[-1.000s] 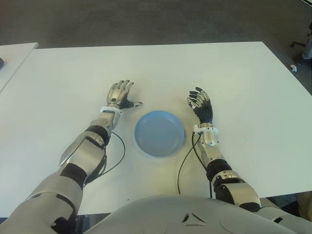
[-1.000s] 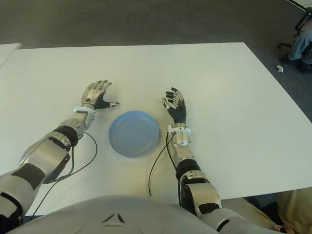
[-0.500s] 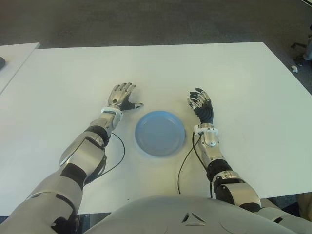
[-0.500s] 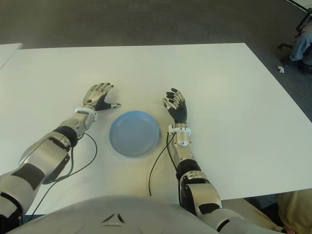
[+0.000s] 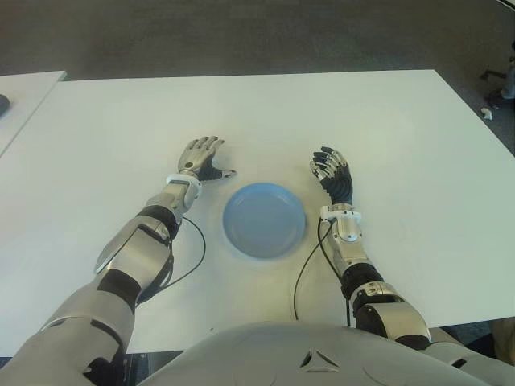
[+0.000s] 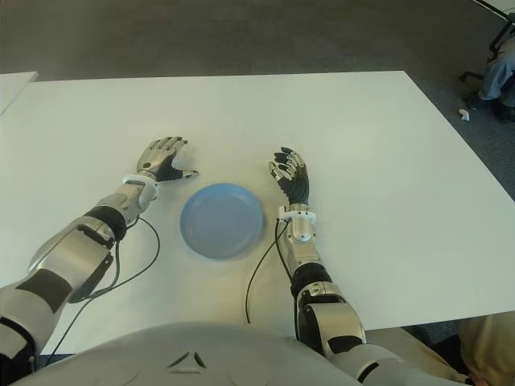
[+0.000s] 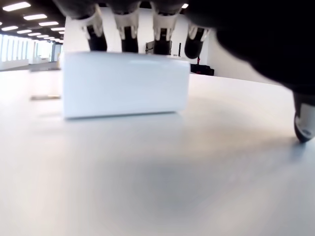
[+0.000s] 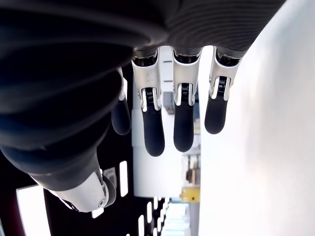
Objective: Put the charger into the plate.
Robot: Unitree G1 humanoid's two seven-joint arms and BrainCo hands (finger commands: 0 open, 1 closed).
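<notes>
The charger is a white block lying on the white table; only the left wrist view shows it. My left hand covers it in the eye views, just left of the plate's far edge. Its fingertips arch over the top of the block, and the thumb tip stands on the table apart from it. The hand is open, with no grip on the charger. The round blue plate lies empty between my two hands. My right hand shows to the right of the plate, fingers relaxed, holding nothing.
A black cable runs along each forearm across the table. A second white table's corner shows at the far left. Dark floor lies beyond the far edge, with chair parts at the far right.
My left hand has come down a little over the charger, its fingers still spread. The right hand and the plate have not moved.
</notes>
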